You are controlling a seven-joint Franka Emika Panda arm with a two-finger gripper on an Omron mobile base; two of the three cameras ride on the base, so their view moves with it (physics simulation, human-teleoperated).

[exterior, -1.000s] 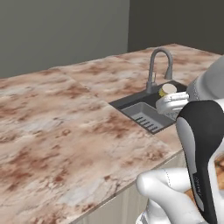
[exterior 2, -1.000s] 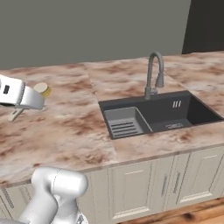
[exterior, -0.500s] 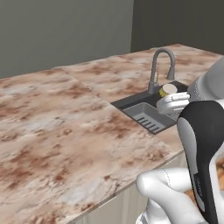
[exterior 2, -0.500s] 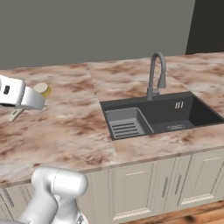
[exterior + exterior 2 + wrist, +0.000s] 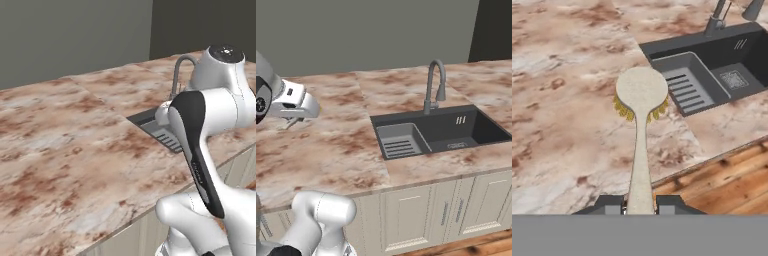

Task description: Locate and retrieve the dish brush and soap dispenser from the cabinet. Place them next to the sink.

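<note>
Holding: the gripper (image 5: 640, 204) is pinched tight on the thin handle of the dish brush (image 5: 641, 145).
Brush: it is cream with a round head and short yellow bristles. In the hand view it sticks straight out from the two dark fingers (image 5: 610, 204).
Under the brush: the brown and pink marble counter (image 5: 567, 100). The brush head hangs over the counter, just left of the sink (image 5: 712, 65).
Arm: in the right base view the white hand (image 5: 293, 102) is up above the counter, at the left, well apart from the sink (image 5: 438, 131).
Sink: black, with a grey rack (image 5: 398, 142) in its left part and a grey bent tap (image 5: 433, 85) behind it.
Below: cream cupboard doors (image 5: 451, 210) and a wood floor (image 5: 722, 185).
</note>
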